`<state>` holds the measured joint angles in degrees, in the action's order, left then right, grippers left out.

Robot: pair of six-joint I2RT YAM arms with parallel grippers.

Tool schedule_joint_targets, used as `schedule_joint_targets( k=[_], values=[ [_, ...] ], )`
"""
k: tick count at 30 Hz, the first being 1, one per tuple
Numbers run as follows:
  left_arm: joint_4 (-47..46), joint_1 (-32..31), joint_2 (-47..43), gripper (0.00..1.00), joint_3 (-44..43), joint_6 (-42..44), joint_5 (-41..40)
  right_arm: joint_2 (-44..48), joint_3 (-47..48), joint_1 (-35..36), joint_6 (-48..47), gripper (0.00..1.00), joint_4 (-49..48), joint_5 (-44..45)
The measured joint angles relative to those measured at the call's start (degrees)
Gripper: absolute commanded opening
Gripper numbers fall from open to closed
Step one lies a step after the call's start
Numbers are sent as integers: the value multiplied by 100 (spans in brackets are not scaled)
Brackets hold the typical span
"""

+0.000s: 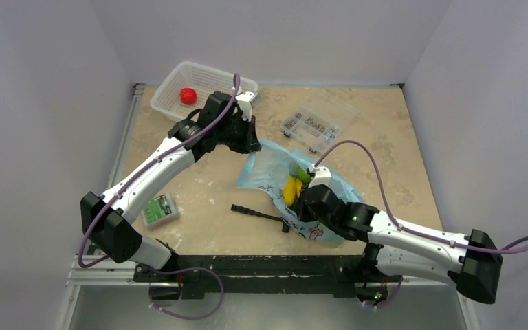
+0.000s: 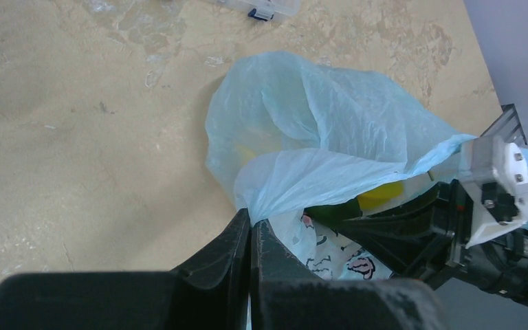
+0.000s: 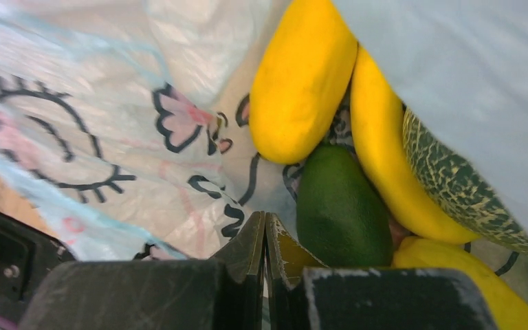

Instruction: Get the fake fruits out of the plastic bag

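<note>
Your left claw (image 2: 249, 223) is pinched shut on the bag (image 2: 316, 117) rim. Your right claw (image 3: 265, 223) sits closed inside the mouth (on film or nothing, can't tell), with the fruits (image 3: 340, 206) just ahead-right of it. Risk: thin film slips from the left pinch and the mouth drops over them.

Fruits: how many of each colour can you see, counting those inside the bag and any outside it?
yellow fruits: 3, in the bag
green fruits: 3, in the bag, two plain and one netted
red fruit: 1, in the basket
Total: 7 in view; the bag may hide more.
</note>
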<state>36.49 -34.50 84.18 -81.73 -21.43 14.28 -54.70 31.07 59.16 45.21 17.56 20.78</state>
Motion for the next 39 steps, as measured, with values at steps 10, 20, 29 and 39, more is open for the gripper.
schedule_joint_targets(
  k=[10,20,29,39],
  values=[
    [-2,-7,2,0,0,0,111,20,898,4,426,28,667,1335],
    [-2,-57,2,0,11,0,131,708,-28,9,1838,36,1580,1528],
    [-2,-118,7,0,11,15,129,1475,-7,9,1836,58,1882,1440],
    [11,-385,35,0,11,192,-72,-446,1513,7,295,45,970,1801]
  ],
)
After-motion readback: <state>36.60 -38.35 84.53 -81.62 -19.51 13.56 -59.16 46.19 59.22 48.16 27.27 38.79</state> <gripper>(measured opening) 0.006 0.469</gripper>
